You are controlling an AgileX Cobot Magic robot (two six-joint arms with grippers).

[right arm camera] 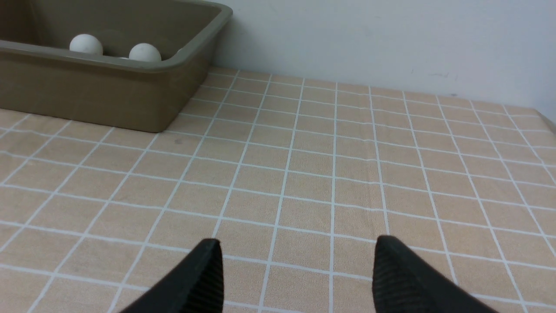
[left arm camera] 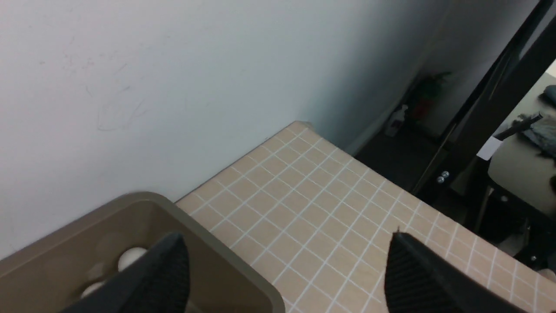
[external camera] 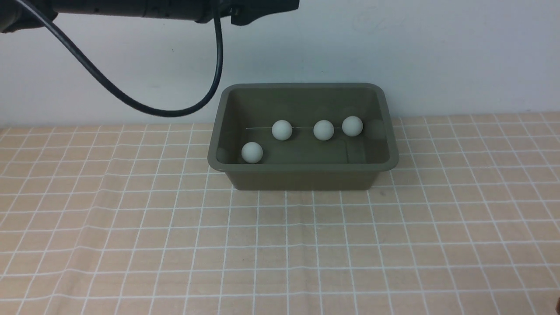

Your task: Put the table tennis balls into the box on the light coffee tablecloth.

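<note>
The dark olive-grey box [external camera: 306,168] stands on the light coffee tablecloth [external camera: 280,245] at the back middle, against the wall. Several white table tennis balls lie inside it: one near the front left corner [external camera: 252,152] and three in a row along the far side [external camera: 323,130]. My left gripper [left arm camera: 286,243] is open and empty, high above the box's right end [left arm camera: 243,269], with two balls [left arm camera: 132,257] showing below. My right gripper [right arm camera: 297,248] is open and empty, low over the cloth to the right of the box [right arm camera: 130,100]; two balls [right arm camera: 86,44] show over its rim.
My left arm [external camera: 144,8] runs across the top of the front view, its black cable [external camera: 175,113] hanging in a loop left of the box. A white wall [external camera: 437,52] stands right behind the box. The table's right edge [left arm camera: 391,174] drops to the floor.
</note>
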